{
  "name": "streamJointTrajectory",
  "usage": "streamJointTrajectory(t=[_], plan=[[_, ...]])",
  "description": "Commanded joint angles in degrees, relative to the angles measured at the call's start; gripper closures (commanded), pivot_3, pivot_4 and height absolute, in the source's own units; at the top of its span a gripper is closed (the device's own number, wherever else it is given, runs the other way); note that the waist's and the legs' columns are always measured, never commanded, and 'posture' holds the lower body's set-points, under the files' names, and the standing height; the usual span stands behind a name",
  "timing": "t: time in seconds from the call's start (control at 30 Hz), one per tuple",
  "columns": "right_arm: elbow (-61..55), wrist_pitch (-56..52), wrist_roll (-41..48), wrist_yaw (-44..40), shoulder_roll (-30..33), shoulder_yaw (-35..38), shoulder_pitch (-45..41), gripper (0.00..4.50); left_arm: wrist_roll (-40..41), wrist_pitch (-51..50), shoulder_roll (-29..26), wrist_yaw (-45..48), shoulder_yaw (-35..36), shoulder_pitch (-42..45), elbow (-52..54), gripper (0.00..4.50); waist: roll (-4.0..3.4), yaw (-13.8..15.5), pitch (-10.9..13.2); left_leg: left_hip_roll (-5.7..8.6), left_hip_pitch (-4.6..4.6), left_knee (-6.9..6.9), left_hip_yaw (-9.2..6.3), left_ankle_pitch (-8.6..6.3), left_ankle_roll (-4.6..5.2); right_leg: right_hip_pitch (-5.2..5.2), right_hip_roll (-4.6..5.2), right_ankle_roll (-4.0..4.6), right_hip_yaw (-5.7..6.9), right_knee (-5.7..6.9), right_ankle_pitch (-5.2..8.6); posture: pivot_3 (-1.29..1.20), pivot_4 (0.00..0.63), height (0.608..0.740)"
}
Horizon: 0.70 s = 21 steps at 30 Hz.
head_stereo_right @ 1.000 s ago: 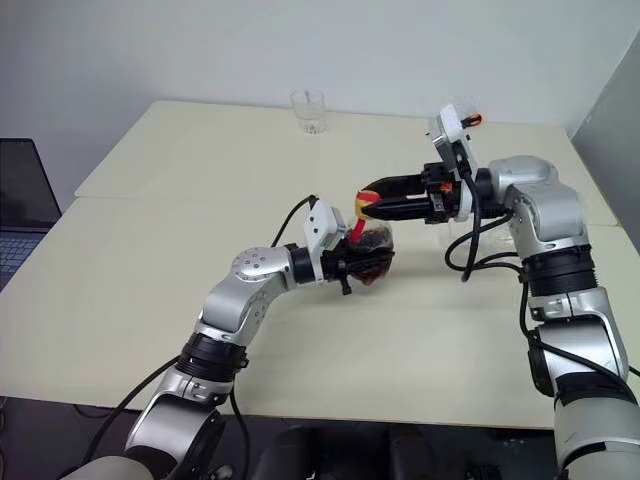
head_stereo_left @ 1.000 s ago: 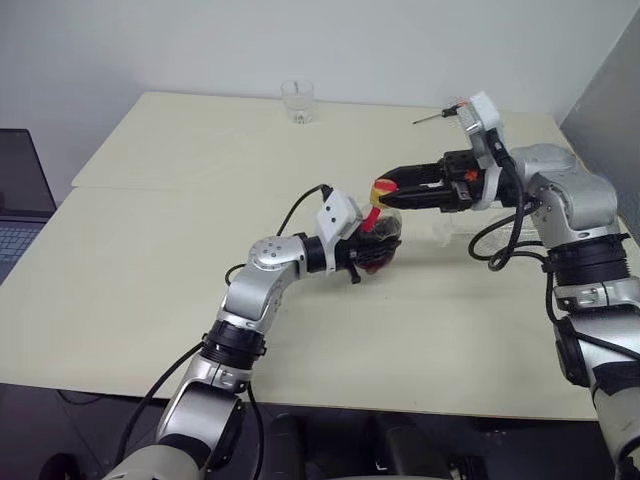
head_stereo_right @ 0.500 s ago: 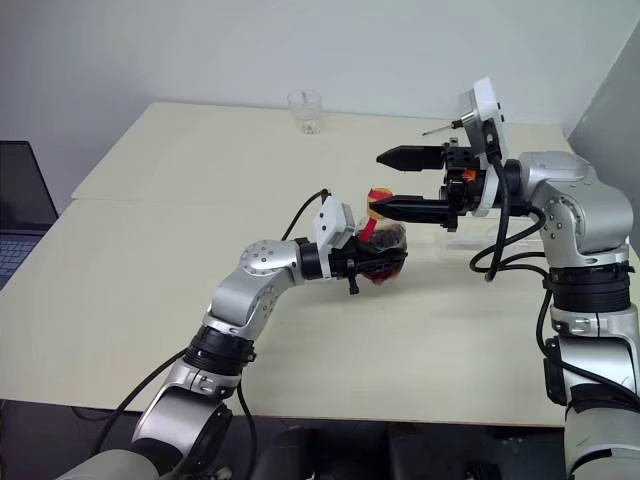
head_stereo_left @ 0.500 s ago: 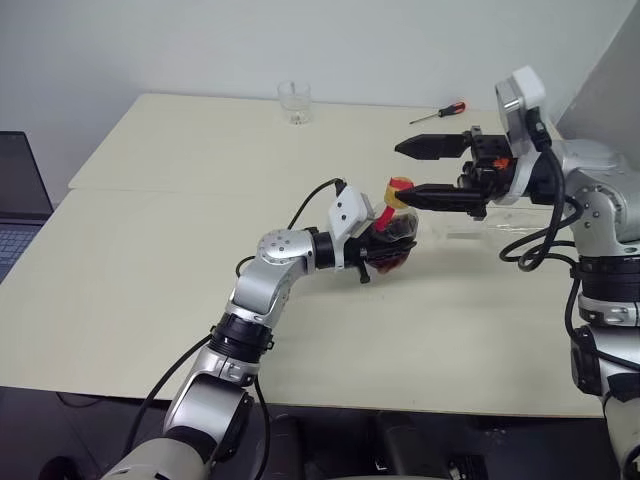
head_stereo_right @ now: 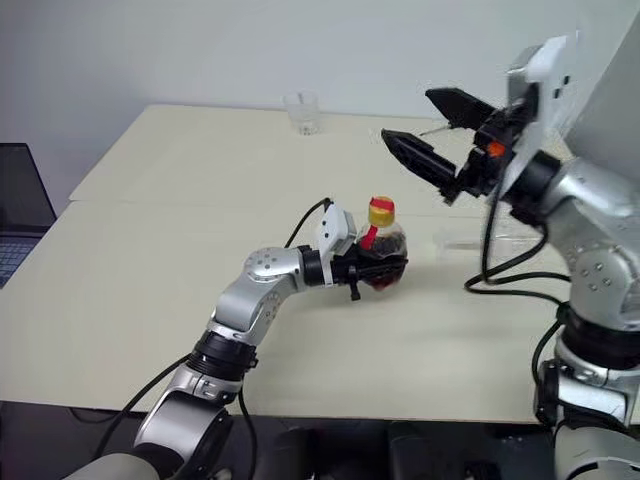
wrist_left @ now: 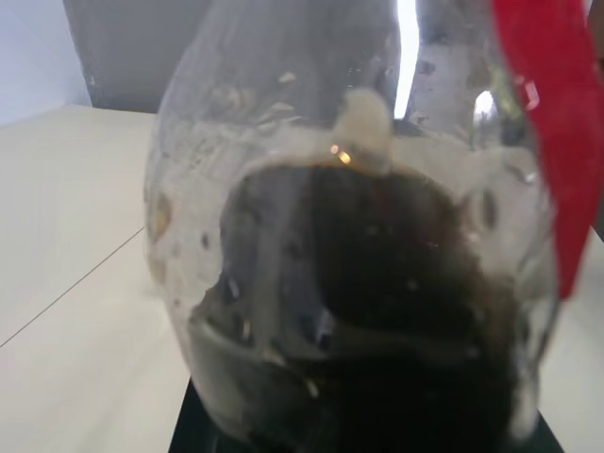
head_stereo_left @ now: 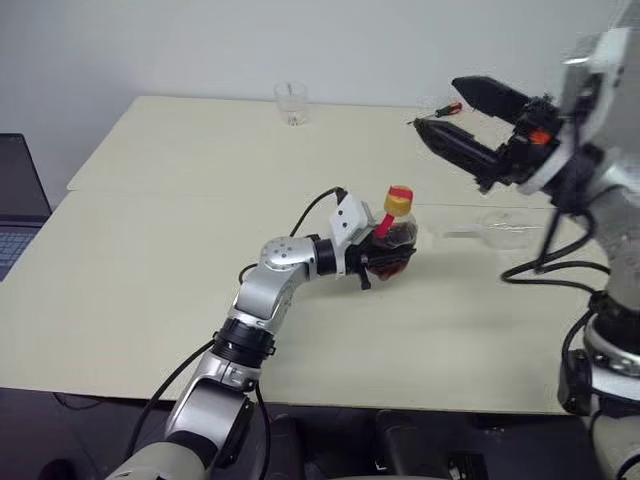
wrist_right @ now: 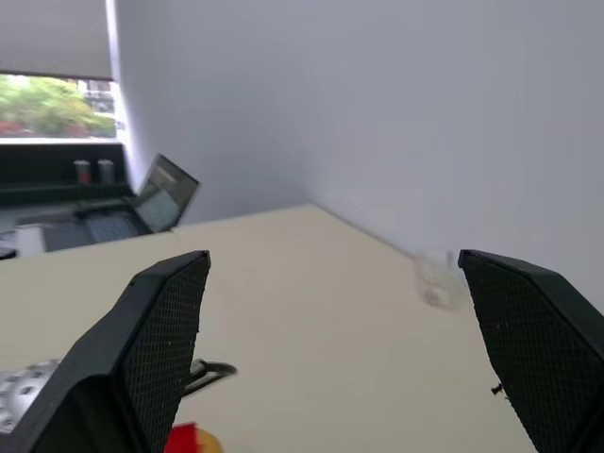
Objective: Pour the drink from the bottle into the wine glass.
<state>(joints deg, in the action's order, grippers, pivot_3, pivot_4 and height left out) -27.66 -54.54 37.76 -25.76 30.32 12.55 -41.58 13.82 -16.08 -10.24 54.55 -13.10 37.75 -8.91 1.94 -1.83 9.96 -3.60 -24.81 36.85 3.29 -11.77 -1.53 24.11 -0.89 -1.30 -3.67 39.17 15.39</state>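
The robot's left gripper (head_stereo_right: 372, 270) clamped the belly of the small round bottle (head_stereo_right: 381, 254) near the middle of the cream table (head_stereo_left: 150, 260), the bottle upright with its yellow-and-red top (head_stereo_left: 398, 198) in place. Dark brown drink (wrist_left: 396, 311) filled the lower part of the bottle, foam clinging above it. The right gripper (head_stereo_left: 462, 116) hung above and to the right of the bottle, its two black fingers (wrist_right: 160, 349) spread wide and holding nothing. The wine glass (head_stereo_left: 500, 229) lay on its side on the table to the bottle's right. A clear tumbler (head_stereo_left: 290, 101) stood at the far edge, a screwdriver (head_stereo_left: 442, 110) well to its right.
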Motion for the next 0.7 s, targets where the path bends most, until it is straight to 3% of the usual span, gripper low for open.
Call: streamJointTrajectory(t=[0.03, 0.23, 0.57, 0.7], plan=[[-4.66, -4.36, -6.34, 11.79, -1.63, -3.9, 0.08, 0.0, 0.96, 0.64, 0.39, -0.28, 0.49, 1.07, 2.39, 3.44, 0.0, 0.03, 0.0, 0.0, 0.0, 0.01, 0.01, 0.0, 0.0, 0.01, 0.0, 0.0, 0.0, 0.0, 0.0, 0.0, 0.15, 0.74], [-10.38, -11.21, -7.37, 21.86, -10.16, -5.05, -1.4, 0.0, 1.01, 0.6, 0.66, -0.61, 0.49, 1.17, 2.41, 3.44, 0.0, 0.07, 0.0, 0.01, -0.03, -0.01, -0.01, 0.0, 0.0, 0.04, 0.0, 0.05, 0.0, -0.08, -0.04, 0.0, 0.15, 0.74], [-12.5, -17.15, -6.18, 26.75, -13.48, 0.76, -7.21, 0.0, 1.04, 0.52, 0.98, -0.89, 0.4, 0.81, 2.57, 3.44, -0.01, 0.02, 0.0, 0.01, -0.05, 0.01, 0.01, 0.0, 0.01, 0.03, 0.0, 0.03, 0.08, -0.07, -0.03, 0.0, 0.15, 0.74], [-16.22, -23.65, -5.36, 27.22, -13.92, -0.37, -7.88, 0.0, 0.88, 0.8, 0.37, -1.19, 0.81, 0.65, 2.59, 3.44, -0.01, 0.0, -0.01, -0.02, -0.05, -0.02, -0.01, 0.0, 0.01, 0.03, -0.02, 0.06, 0.07, -0.08, -0.04, 0.0, 0.15, 0.74]])
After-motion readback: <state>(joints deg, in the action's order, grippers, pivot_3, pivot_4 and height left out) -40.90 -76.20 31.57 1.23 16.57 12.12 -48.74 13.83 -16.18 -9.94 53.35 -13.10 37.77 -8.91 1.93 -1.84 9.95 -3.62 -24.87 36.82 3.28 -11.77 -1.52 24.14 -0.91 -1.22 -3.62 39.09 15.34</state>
